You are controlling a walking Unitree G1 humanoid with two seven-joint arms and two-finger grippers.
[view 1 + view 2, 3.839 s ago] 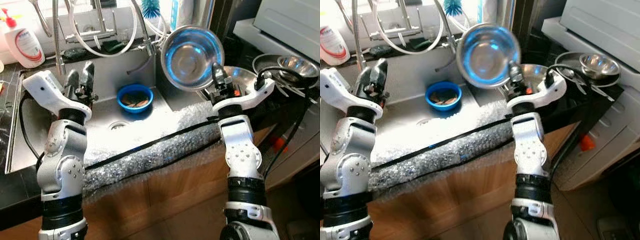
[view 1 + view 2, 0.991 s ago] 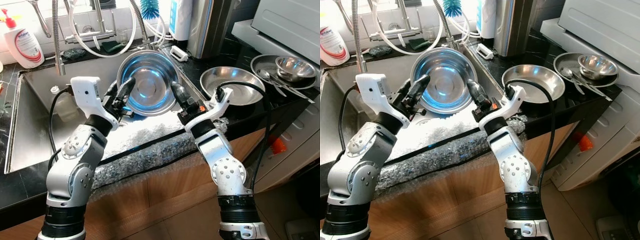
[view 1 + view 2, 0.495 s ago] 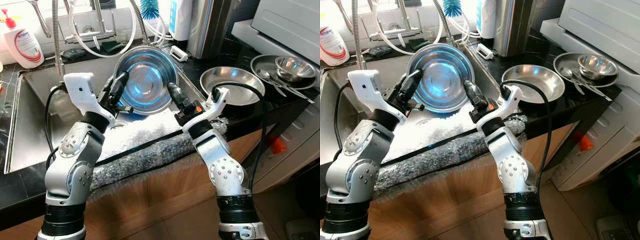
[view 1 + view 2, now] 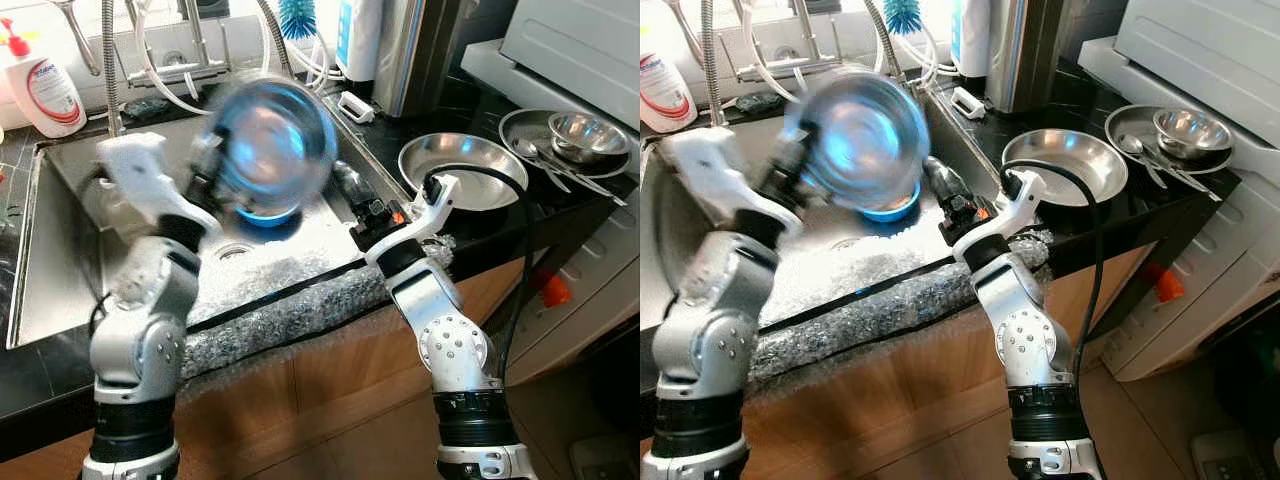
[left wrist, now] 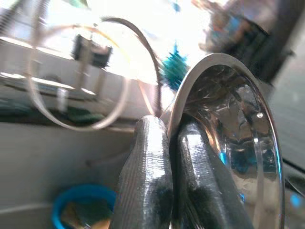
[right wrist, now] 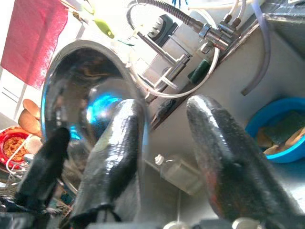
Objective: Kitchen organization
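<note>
So the steel bowl [image 4: 268, 145] hangs above the sink [image 4: 60, 250], its rim pinched by the left hand [image 5: 164, 157], while the right hand [image 4: 940, 195] stands open beside it, and putting it away seems not done.

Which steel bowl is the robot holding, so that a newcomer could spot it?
Start at the steel sink. Above it the left gripper pinches the rim of a round, shiny steel bowl. Unlike the steel dishes resting on the black counter, it is lifted and motion-blurred.
</note>
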